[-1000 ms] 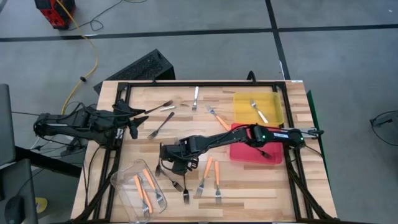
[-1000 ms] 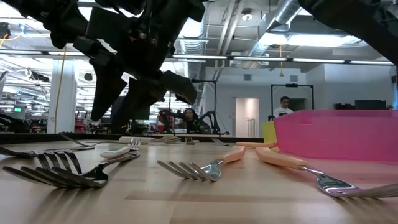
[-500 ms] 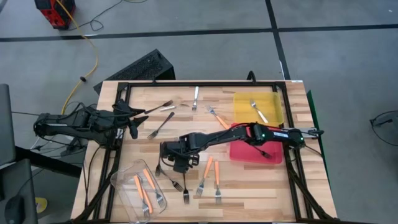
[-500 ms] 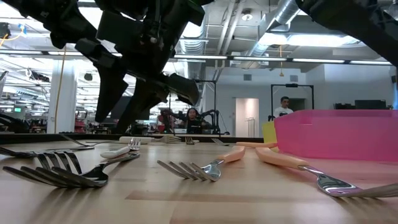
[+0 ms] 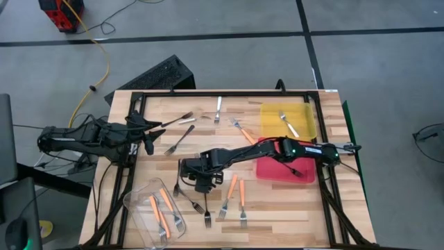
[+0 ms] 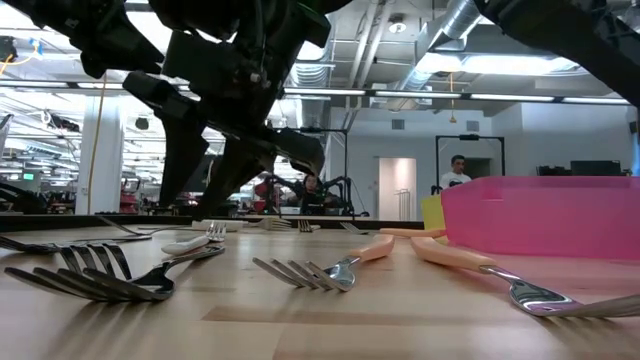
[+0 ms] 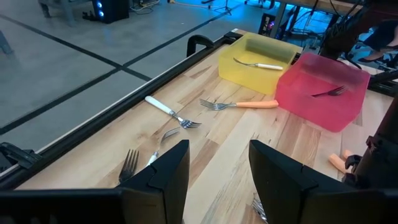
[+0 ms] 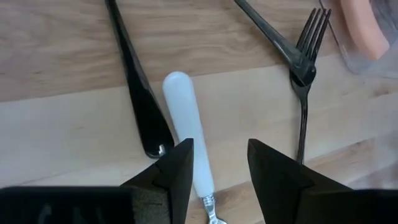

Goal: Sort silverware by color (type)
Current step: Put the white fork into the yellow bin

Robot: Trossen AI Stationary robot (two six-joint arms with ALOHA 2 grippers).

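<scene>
The right hand, fingers spread and empty, hovers low over a white-handled fork at the lower centre of the bench, apparently lining up a pick that next calls for dropping and closing on the handle between two dark forks. The left hand, also spread and empty, waits at the left edge. At right, the yellow tray holds one white-handled fork, the red tray a dark one, and the clear tub at lower left orange-handled forks; others lie loose.
</scene>
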